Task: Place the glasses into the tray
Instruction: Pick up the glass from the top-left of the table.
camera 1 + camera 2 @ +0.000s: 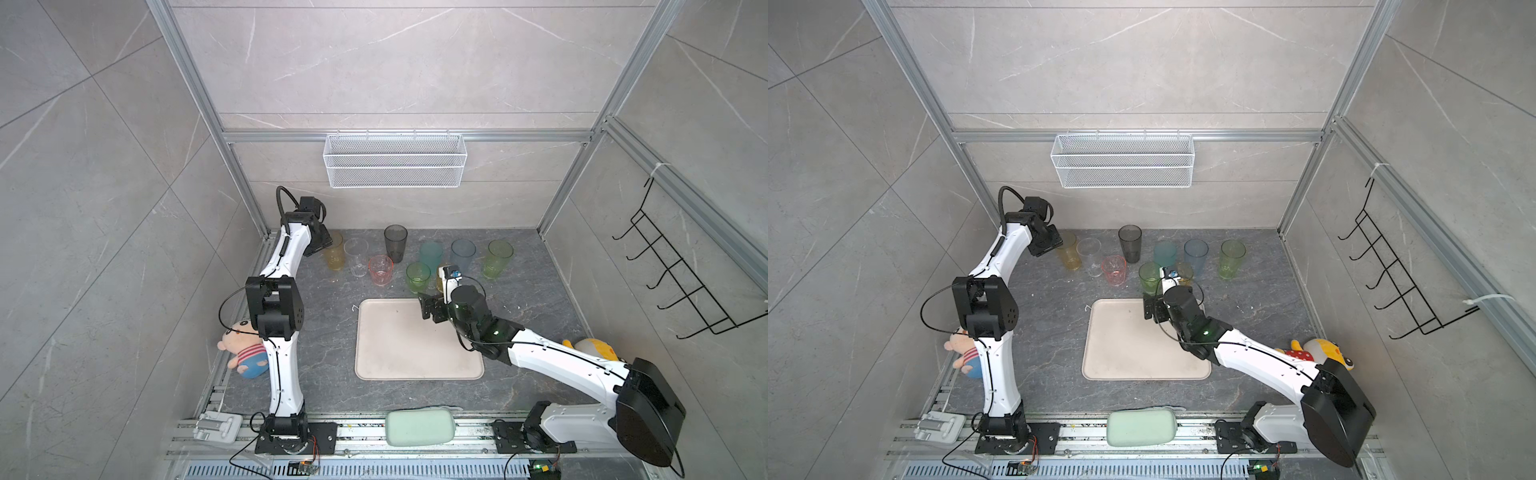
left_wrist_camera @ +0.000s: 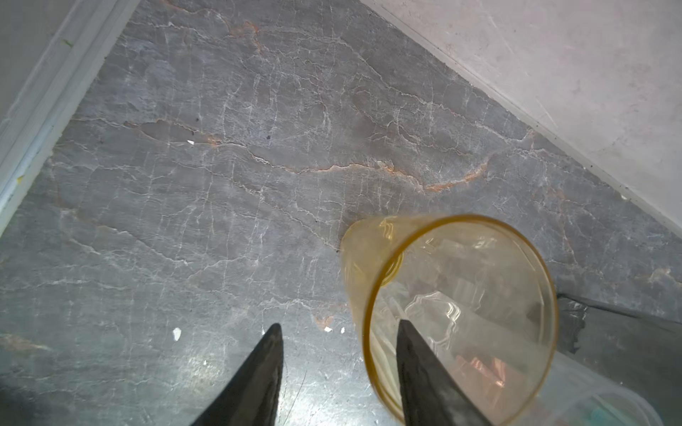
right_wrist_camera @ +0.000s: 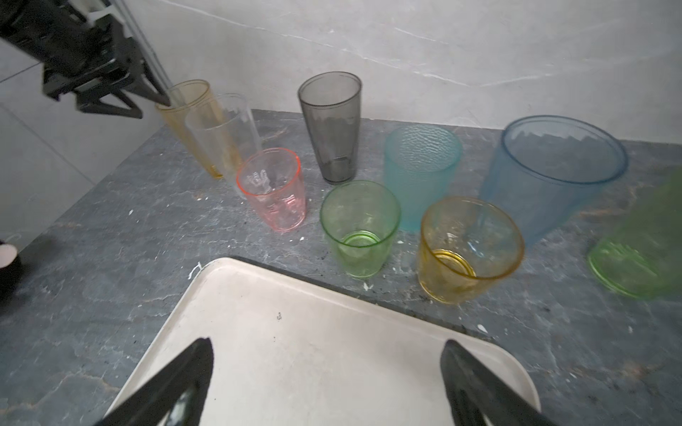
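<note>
Hanging: 1 white wire mesh basket at the back, 1 black wire hook rack on the side wall. Lying at the stone tabletop's edges: 1 striped plush doll, 1 yellow plush toy, 1 mint-green pouch.

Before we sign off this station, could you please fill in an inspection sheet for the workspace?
surface: dark stone tabletop
job's things: tray empty; nine glasses outside it: tall amber, clear, pink, grey, short green, teal, short amber, blue, tall green
clutter: plush toys beside both arms; green pouch on front rail
left end effector: open, straddling tall amber's rim
right end effector: open, empty, above tray
cables: black loops on arms, clear of glasses
surroundings: mesh basket on back wall
</note>
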{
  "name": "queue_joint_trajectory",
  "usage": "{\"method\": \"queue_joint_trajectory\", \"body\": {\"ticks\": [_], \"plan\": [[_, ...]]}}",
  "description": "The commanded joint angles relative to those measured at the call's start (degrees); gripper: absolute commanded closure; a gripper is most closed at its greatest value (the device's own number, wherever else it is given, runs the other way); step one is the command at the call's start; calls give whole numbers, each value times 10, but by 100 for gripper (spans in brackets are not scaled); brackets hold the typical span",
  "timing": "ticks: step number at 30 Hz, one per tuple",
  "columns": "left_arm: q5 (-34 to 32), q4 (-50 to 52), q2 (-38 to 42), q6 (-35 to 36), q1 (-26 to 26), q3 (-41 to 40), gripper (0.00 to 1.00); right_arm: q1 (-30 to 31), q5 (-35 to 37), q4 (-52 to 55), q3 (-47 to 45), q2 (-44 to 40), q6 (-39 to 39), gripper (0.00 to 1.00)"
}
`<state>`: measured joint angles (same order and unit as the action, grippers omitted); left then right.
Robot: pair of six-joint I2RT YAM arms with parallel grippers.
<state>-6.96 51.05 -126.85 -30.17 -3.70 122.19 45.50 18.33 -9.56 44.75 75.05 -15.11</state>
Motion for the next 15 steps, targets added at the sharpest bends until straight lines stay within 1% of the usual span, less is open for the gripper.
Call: {"method": "queue_joint_trajectory", "body": {"ticks": [1, 3, 7, 10, 15], "plan": [[10, 12, -6, 13, 4, 20, 58, 21, 9, -54, -11, 9, 42, 3], [15, 9, -8, 12, 4, 20, 64, 28, 2, -64, -12, 14, 44, 3], [20, 5, -10, 4, 4, 18, 73, 36, -10, -65, -6, 27, 34, 3], [21, 3, -10, -2, 4, 18, 75, 50, -10, -76, -6, 34, 43, 3], [23, 0, -10, -4, 4, 17, 78, 61, 13, -72, 2, 49, 53, 3]]}}
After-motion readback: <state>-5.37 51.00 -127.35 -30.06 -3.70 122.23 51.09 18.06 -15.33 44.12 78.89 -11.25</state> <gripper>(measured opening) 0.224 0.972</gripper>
